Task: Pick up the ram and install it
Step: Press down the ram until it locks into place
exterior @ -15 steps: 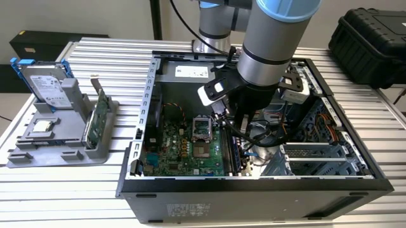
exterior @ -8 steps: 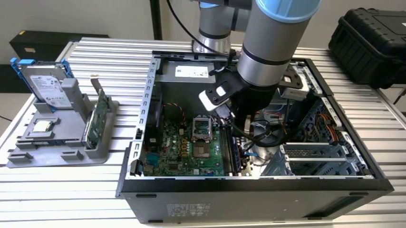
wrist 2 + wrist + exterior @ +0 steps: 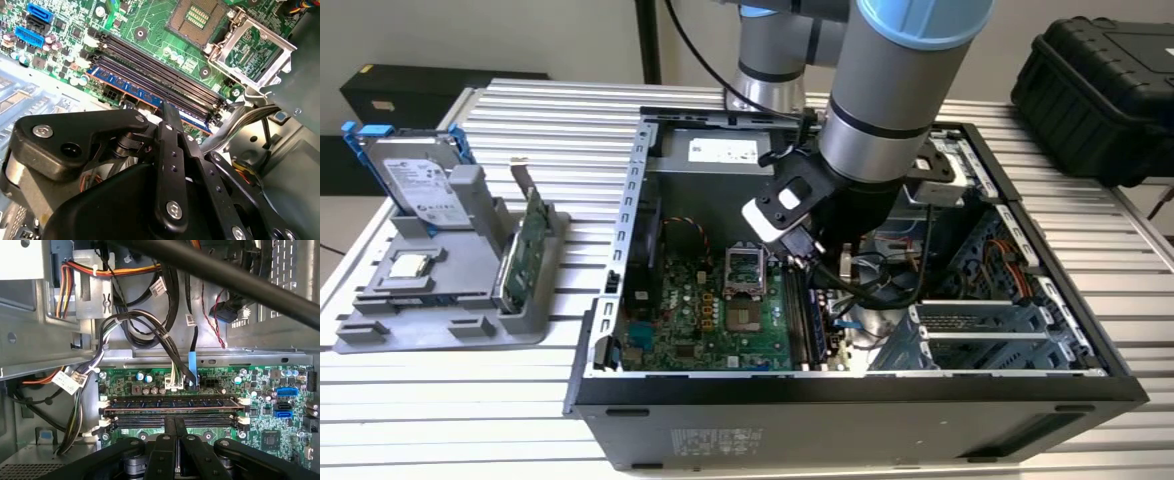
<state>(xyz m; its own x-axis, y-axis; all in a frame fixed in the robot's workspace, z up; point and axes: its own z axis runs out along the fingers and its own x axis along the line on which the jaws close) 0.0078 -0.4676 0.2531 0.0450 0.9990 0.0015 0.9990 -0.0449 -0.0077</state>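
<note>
Ram (image 3: 131,90) is sitting in the motherboard's (image 3: 150,20) outermost long slot, at the board edge farthest from the processor socket (image 3: 197,17), its long axis running along the slots. Gripper (image 3: 165,107) is hanging directly over the stick's mid-length, fingers pressed together and holding nothing, tip touching or just above the blue top edge; contact cannot be told. In the first wrist view the stick (image 3: 170,402) is lying crosswise just ahead of the fingers (image 3: 175,427).
</note>
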